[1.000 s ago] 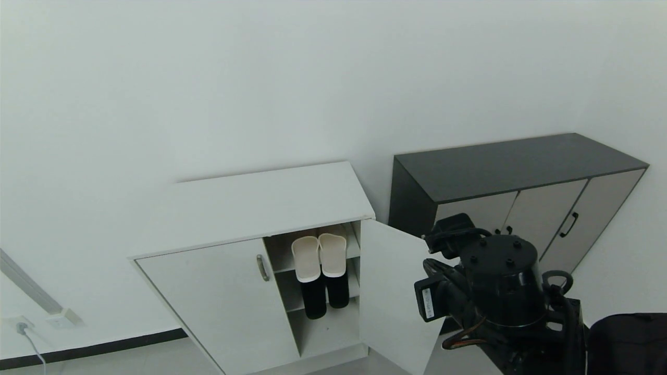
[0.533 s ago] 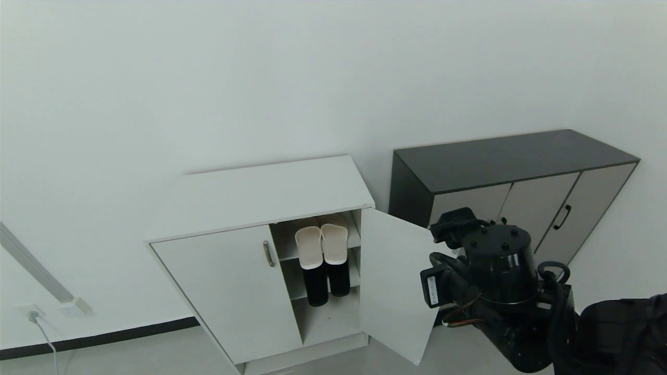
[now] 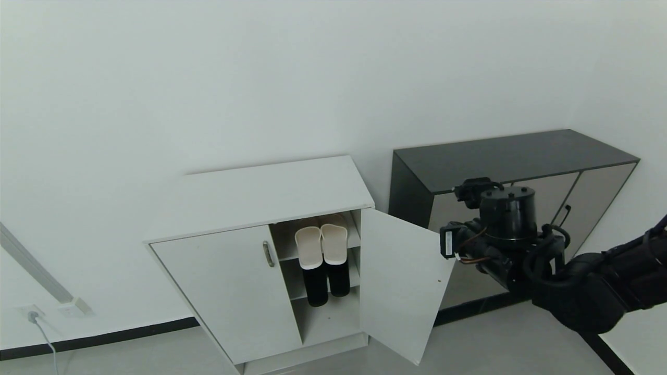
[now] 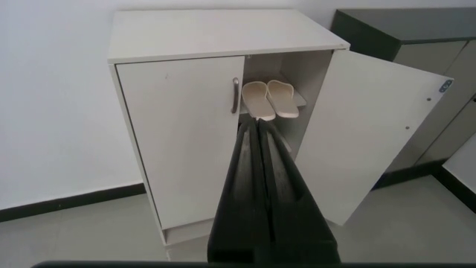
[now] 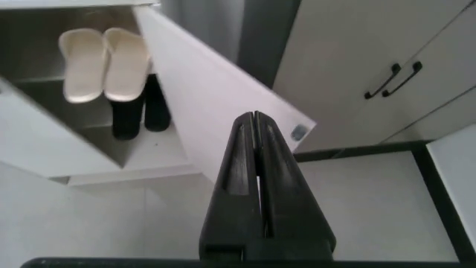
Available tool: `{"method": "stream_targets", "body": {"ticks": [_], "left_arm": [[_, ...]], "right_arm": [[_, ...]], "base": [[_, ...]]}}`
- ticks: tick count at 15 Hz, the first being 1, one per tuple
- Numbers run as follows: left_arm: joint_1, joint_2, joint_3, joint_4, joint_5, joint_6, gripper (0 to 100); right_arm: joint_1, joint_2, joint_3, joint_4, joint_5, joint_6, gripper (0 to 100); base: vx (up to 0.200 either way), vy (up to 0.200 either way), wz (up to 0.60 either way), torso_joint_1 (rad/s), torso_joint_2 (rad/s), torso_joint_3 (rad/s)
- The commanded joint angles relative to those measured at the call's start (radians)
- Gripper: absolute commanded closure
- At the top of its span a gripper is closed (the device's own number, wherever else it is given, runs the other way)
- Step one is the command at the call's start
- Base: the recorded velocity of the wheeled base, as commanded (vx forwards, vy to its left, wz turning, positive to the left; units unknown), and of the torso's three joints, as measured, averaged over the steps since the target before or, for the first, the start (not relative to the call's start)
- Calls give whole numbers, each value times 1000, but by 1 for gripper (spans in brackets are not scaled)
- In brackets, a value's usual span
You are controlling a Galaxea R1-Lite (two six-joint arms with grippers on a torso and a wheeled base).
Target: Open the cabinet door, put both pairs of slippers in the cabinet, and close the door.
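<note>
On the right wrist camera I saw my right gripper, fingers pressed together with nothing between them, hanging near the open cabinet door. Beyond the door, a white pair of slippers sat just above a black pair.

Cream slippers on shelf above black slippers, inside white wooden cabinet; dark grey-topped sideboard right of it.

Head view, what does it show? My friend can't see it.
A white cabinet stands against a wall with its right door open, showing a cream pair of slippers above a black pair inside. The robot's right arm is beside the open door, in front of a dark cabinet.
</note>
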Motion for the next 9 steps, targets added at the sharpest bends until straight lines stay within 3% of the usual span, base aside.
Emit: {"method": "stream_targets", "body": {"ticks": [1, 3, 9], "left_arm": [[0, 0, 0, 0, 0, 0, 100], [0, 0, 0, 0, 0, 0, 100], [0, 0, 0, 0, 0, 0, 100]], "right_arm": [[-84, 60, -37, -1, 71, 25, 100], [-122, 103, -68, -1, 138, 71, 100], [-186, 256, -153, -56, 149, 79, 100]], "base": [[0, 0, 0, 0, 0, 0], [0, 0, 0, 0, 0, 0], [0, 0, 0, 0, 0, 0]]}}
